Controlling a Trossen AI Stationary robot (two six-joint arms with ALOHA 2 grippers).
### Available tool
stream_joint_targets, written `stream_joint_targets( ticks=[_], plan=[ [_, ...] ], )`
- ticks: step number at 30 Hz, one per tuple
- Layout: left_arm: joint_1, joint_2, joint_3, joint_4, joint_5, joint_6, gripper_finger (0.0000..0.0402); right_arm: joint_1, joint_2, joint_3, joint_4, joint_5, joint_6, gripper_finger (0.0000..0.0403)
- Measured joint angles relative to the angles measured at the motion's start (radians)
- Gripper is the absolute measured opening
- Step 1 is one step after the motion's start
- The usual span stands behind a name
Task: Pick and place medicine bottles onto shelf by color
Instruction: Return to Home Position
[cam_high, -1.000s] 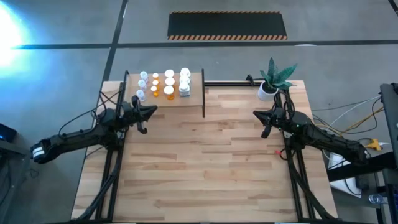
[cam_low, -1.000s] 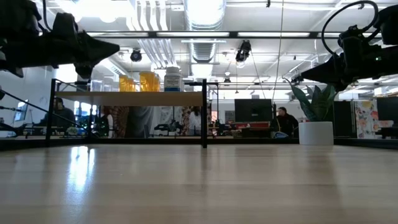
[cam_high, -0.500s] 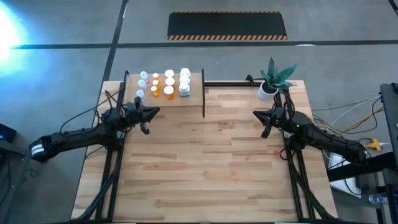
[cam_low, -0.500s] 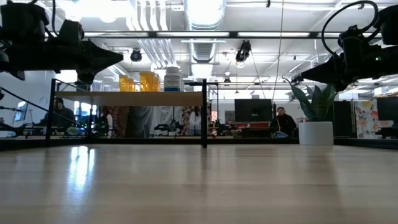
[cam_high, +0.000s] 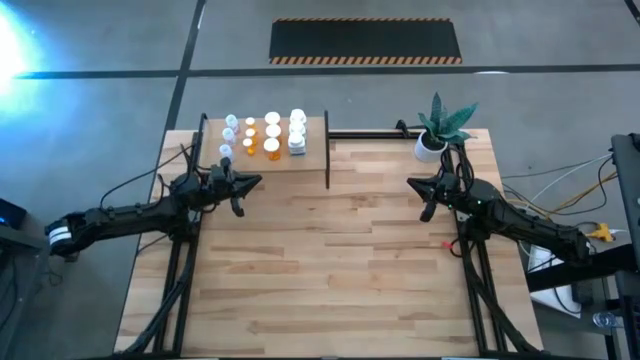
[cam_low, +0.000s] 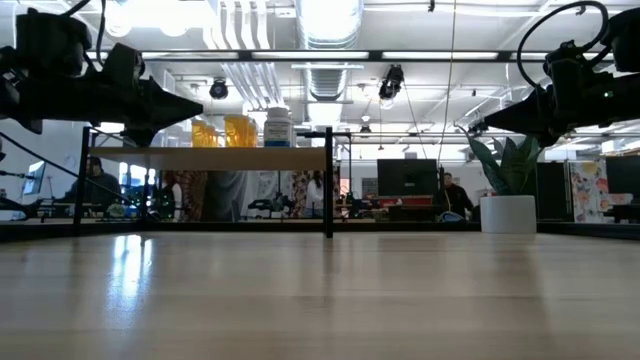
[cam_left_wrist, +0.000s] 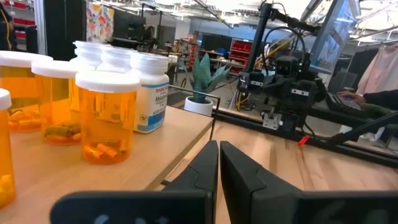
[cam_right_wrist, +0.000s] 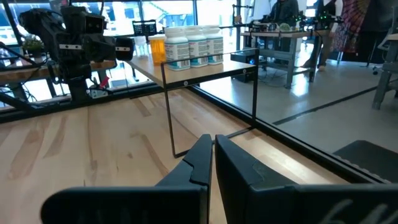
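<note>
Left gripper (cam_high: 252, 182): fingers pressed together, empty, above the table (cam_high: 330, 270) just in front of the shelf (cam_high: 312, 152).
Right gripper (cam_high: 412, 182): clenched, empty, near the plant pot (cam_high: 430, 147).
Medicine bottles (cam_high: 271, 135): on the shelf, grouped bluish, orange, white.
Hidden: in the low view, the bluish ones cannot be made out past the left arm (cam_low: 90, 90).

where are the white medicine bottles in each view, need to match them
High view: white bottles at the shelf's right end, by the divider.
Low view: white bottles right of the orange bottles, atop the shelf.
Left wrist view: white bottles beyond the orange bottles.
Right wrist view: white bottles on the shelf corner.
Shared landmark: the shelf.
</note>
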Motion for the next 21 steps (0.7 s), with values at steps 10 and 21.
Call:
stream_joint_targets(
  ticks=[10, 21],
  plan=[
    [0.0, 0.058, 0.0, 0.009, 0.0, 0.004, 0.0, 0.0, 0.0, 0.0, 0.0, 0.0, 0.0, 0.0013],
    [0.001, 0.073, 0.0, 0.052, 0.0, 0.028, 0.0, 0.0, 0.0, 0.0, 0.0, 0.0, 0.0, 0.0013]
  ],
)
